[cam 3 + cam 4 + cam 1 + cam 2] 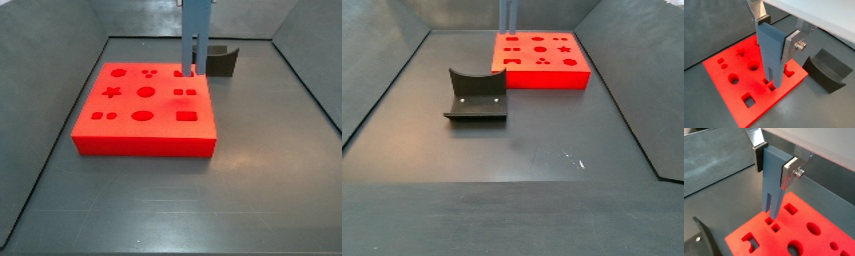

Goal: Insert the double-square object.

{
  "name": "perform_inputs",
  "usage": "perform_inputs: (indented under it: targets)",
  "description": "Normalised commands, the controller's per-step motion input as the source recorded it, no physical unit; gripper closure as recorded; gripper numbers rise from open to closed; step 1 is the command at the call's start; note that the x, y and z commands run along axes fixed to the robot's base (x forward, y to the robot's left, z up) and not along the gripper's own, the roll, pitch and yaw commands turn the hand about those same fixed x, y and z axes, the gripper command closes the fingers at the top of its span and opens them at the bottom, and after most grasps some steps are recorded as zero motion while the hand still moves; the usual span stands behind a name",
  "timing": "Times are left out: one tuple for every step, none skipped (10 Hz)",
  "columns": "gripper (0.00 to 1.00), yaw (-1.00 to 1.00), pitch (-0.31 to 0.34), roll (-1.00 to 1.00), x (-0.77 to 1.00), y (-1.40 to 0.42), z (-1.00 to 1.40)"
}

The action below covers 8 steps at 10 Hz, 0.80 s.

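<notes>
Fingers [795, 42] of the gripper [777, 31] pinch the double-square object [773, 55], a grey-blue piece with two prongs, holding it upright above the red board [731, 67]. Its two prongs hang above the board, short of the pair of square holes [775, 228] near the board's edge. Beside the board, on the desk [516, 160], stands the fixture [476, 96]

Dark grey desk [516, 150] carrying a red board [147, 108] with shaped holes and the dark fixture [476, 96]; claw [777, 31] above the board.
</notes>
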Motion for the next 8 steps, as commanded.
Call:
perform_inputs:
  targets:
    - [1.00,0.00,-0.033,0.00,0.00,0.00,-0.18]
    - [1.00,0.00,-0.150,0.14,0.00,-0.13,-0.49]
    - [1.00,-0.02,-0.129,0.17,0.05,-0.07,-0.55]
    - [1.00,-0.06,-0.124,0.19,0.01,0.00,-0.53]
    - [1.00,0.00,0.000,0.09,0.00,0.00,-0.07]
    - [1.00,0.00,0.000,0.00,-0.01,0.03,-0.01]
    - [1.00,-0.02,-0.051,0.00,-0.25,0.02,-0.09]
    - [1.00,-0.12,-0.046,0.00,-0.21,0.00,-0.08]
